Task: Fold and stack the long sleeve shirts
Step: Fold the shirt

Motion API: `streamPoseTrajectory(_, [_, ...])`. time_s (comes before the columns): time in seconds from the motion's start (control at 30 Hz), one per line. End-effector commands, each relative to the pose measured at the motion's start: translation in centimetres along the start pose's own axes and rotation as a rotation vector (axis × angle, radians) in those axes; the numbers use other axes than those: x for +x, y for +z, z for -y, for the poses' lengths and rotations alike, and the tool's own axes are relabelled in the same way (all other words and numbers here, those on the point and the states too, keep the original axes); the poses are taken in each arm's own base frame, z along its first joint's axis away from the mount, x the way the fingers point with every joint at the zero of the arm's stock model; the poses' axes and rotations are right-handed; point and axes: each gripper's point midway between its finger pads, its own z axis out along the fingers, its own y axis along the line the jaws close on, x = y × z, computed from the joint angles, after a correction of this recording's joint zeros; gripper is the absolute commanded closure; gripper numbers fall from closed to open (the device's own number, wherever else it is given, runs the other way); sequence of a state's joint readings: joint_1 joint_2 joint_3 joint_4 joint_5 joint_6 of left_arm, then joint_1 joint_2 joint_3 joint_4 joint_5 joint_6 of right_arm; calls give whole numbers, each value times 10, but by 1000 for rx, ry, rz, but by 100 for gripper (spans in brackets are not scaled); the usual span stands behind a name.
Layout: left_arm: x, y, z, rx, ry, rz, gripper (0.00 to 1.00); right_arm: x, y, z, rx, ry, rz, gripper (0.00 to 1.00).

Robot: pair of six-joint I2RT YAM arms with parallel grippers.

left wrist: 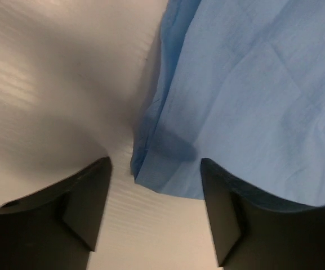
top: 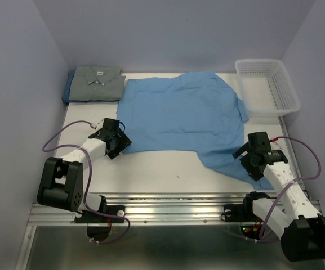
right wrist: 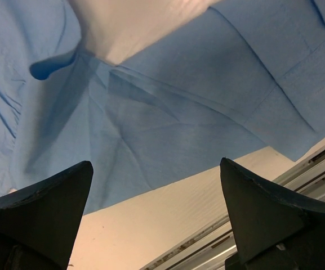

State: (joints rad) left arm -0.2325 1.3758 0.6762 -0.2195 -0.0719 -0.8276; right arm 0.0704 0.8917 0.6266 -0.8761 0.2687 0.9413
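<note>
Light blue cloth is lying spread across the middle of the desk (top: 151, 169). The light blue shirt (top: 182, 115) is reaching from the folded pile at the far left almost to the white mesh basket (top: 290, 90) at the far right. Its near right part is trailing down toward the desk's near edge. In the far left corner the grey shirt (top: 98, 83) is sitting folded, collar and white label facing up. It is resting on a darker blue shirt (top: 67, 94) whose edge is showing along its left side. The left tool (top: 120, 142) is hovering low at the light blue shirt's near left corner. It is standing spread wide, and the hem corner is lying in the gap in the wrist view, with nothing pinched. The right tool (top: 251, 158) is hanging over the trailing cloth at the near right, likewise spread wide and gripping nothing.
</note>
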Motion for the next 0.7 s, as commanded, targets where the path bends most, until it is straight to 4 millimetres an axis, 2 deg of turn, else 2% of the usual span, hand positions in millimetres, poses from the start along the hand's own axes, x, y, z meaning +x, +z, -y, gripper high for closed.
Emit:
streamPoseTrajectory(0.0, [-6, 7, 11, 36, 11, -2, 33, 13, 8, -1, -7, 89, -44, 0])
streamPoseTrajectory(0.07, [-4, 11, 10, 32, 16, -8, 53, 15, 15, -1, 1, 93, -48, 0])
streamPoseTrajectory(0.17, [-5, 17, 15, 31, 35, -20, 76, 19, 27, 4, 44, 93, -56, 0])
streamPoseTrajectory(0.2, [-6, 18, 15, 28, 42, -22, 99, 22, 31, 6, 58, 89, -64, 0])
streamPoseTrajectory(0.33, [-9, 19, 20, 32, 49, -24, 100, 31, 47, 10, 64, 85, -72, 0])
streamPoseTrajectory(0.4, [-10, 19, 21, 38, 50, -20, 100, 28, 52, 5, 39, 75, -55, 0])
streamPoseTrajectory(0.47, [-13, 17, 24, 49, 53, -8, 100, 31, 57, 3, 23, 54, -62, 6])
streamPoseTrajectory(0.5, [-14, 16, 25, 53, 56, -5, 100, 29, 58, -4, -10, 49, -54, 12])
streamPoseTrajectory(0.53, [-15, 15, 28, 62, 61, -3, 100, 34, 56, -9, -52, 45, -74, 32])
streamPoseTrajectory(0.6, [-15, 12, 32, 84, 65, -8, 100, 33, 52, -19, -128, 45, -69, 56])
streamPoseTrajectory(0.63, [-16, 10, 32, 88, 68, -6, 100, 31, 46, -24, -171, 53, -55, 87])
streamPoseTrajectory(0.67, [-15, 9, 32, 88, 70, -6, 100, 27, 42, -26, -191, 54, -38, 99])
